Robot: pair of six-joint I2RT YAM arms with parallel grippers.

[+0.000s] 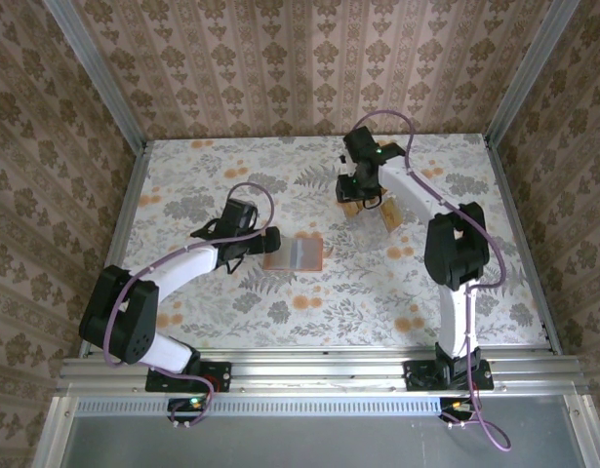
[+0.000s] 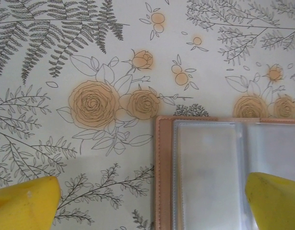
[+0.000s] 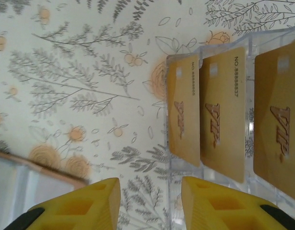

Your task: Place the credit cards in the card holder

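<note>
Right tool [image 3: 149, 188] just beside credit cards [image 3: 222, 120], jaws parted

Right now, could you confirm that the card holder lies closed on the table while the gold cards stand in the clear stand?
Not quite: the card holder lies open, not closed; the left wrist view shows its clear inner sleeves facing up. The gold cards do stand in the clear stand.

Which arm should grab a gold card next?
Right. The right end effector hangs open just beside the gold cards in their clear stand. The left end effector is at the pink card holder, away from the cards.
</note>
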